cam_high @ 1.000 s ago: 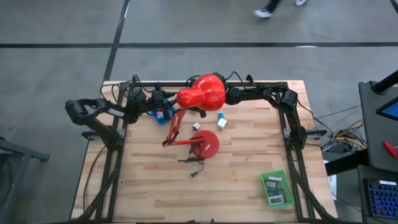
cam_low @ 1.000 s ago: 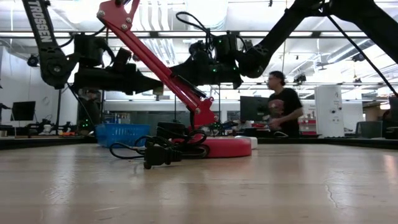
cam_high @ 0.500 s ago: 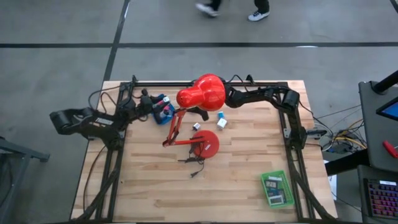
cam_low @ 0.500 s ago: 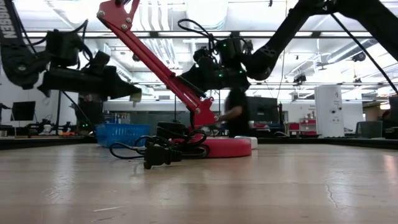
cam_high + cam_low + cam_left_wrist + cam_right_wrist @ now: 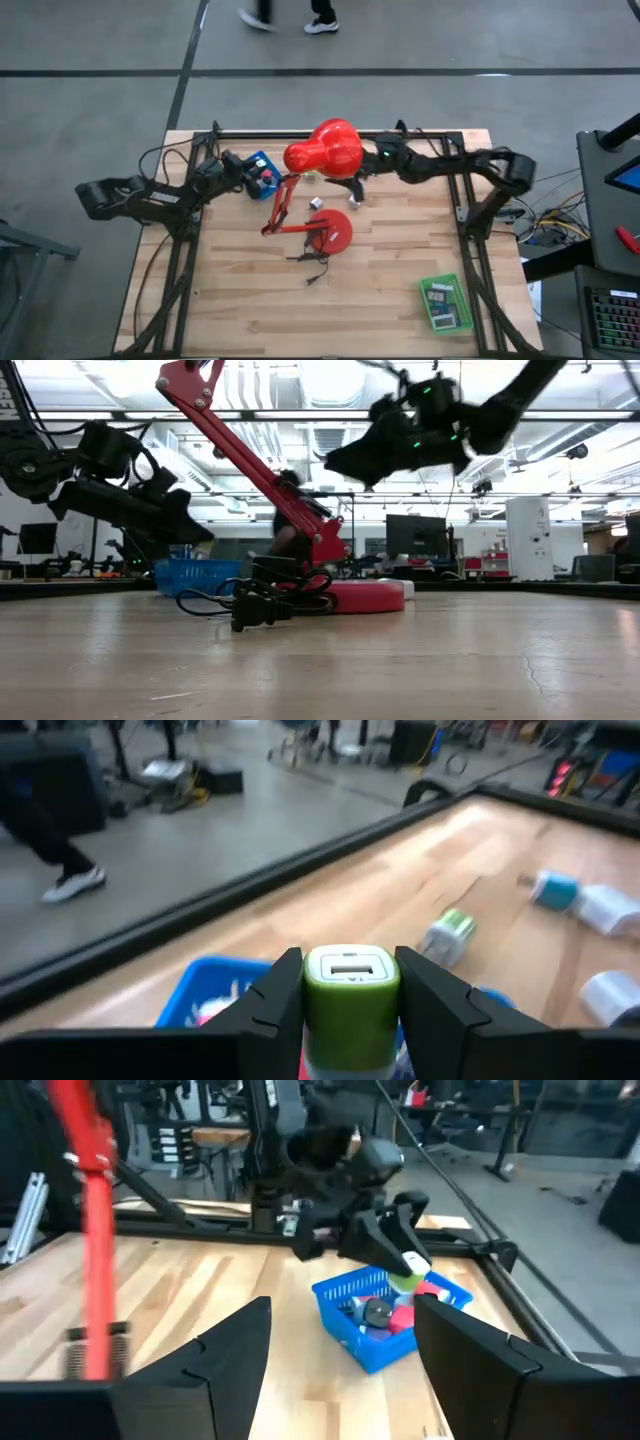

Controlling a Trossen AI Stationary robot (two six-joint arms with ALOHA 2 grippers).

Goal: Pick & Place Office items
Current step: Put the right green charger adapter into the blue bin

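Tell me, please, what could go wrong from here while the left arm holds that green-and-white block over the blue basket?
1. The left gripper holds the green-and-white block above the blue basket, near its rim; released off-centre, it might fall onto the table.
2. The basket already holds pieces, so the block may bounce out.
3. The right gripper, open and empty, works close by the red lamp; a swing could knock it.

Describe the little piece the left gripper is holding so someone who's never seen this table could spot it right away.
Start at the big red desk lamp at the back of the table, then go to the blue basket beside it. Over that basket, the left gripper pinches a small block with a green body and a white face with a slot. The loose green-and-white piece lies on the wood; this one is off the table.
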